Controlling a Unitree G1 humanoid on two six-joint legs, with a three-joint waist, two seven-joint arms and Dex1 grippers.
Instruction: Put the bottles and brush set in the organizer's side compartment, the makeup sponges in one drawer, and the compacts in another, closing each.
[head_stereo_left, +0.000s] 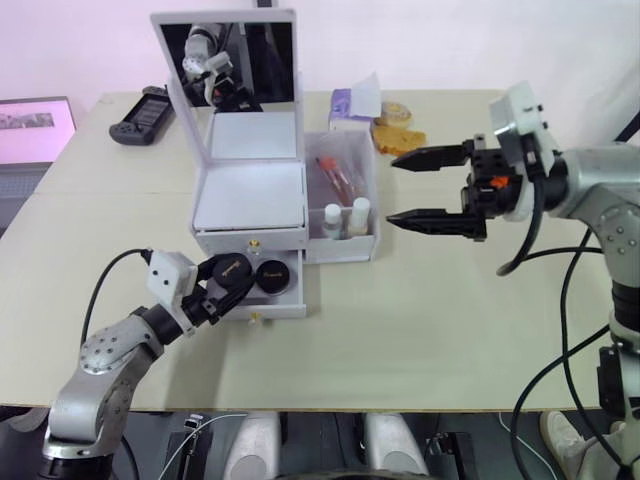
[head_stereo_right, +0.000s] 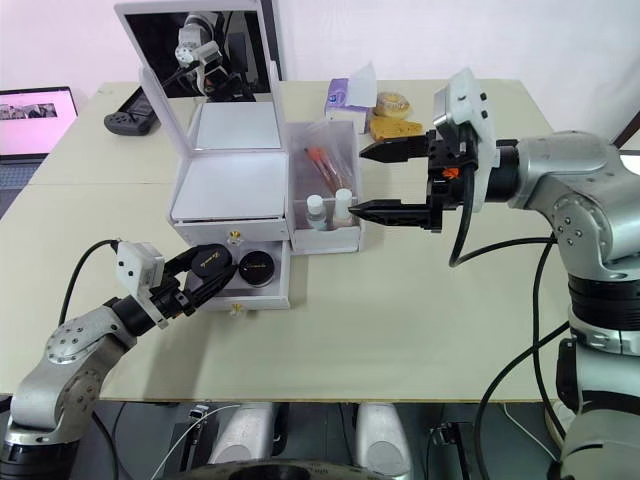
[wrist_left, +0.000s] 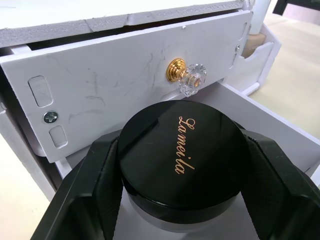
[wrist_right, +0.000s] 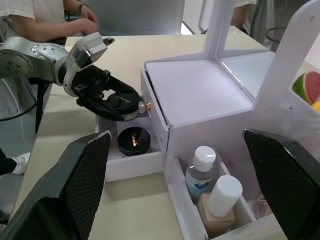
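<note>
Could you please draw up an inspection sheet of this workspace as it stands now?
Surface: pale table, mostly bare at the front.
Job's things: white organizer with mirror lid up; lower drawer open, one black compact inside; second compact in the left gripper over that drawer; upper drawer slightly ajar; two bottles and a brush set in the side compartment.
Clutter: game controller, tissue pack, yellow sponge-like items at the far edge.
Grippers: left gripper partly open around the compact; right gripper open, beside the side compartment.
Cables: black cables along both arms.
Surroundings: laptop at left; a seated person behind.
</note>
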